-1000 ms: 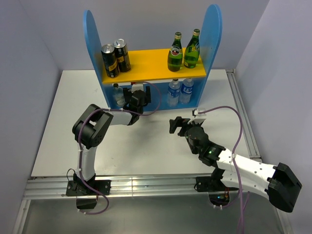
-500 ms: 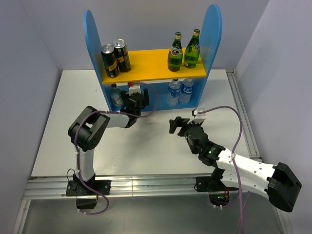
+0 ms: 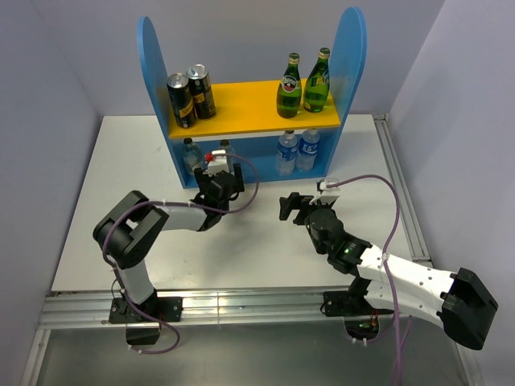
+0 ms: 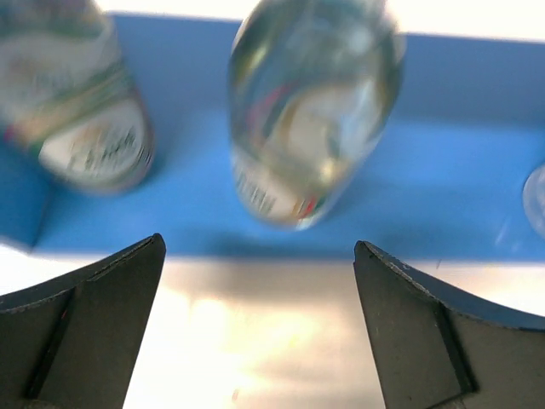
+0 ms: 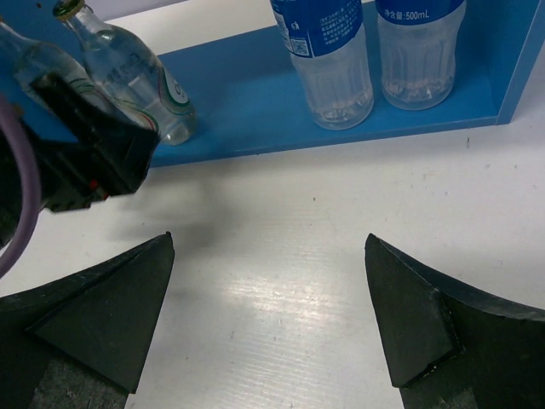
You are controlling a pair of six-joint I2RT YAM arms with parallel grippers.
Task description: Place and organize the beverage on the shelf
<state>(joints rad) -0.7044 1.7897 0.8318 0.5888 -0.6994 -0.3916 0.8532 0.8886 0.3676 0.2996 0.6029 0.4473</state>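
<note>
Black-and-white arms [image 3: 402, 280] trail purple cables [image 3: 397, 211]; jaws black.

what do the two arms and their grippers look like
The left arm and right arm have white links and black joints, each trailed by a purple cable. The left gripper and right gripper have black, wedge-shaped fingers.

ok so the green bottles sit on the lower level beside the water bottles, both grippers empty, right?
No. The green bottles stand on the upper yellow board, above the water bottles, as the top view shows. The left gripper and right gripper are indeed empty.
</note>
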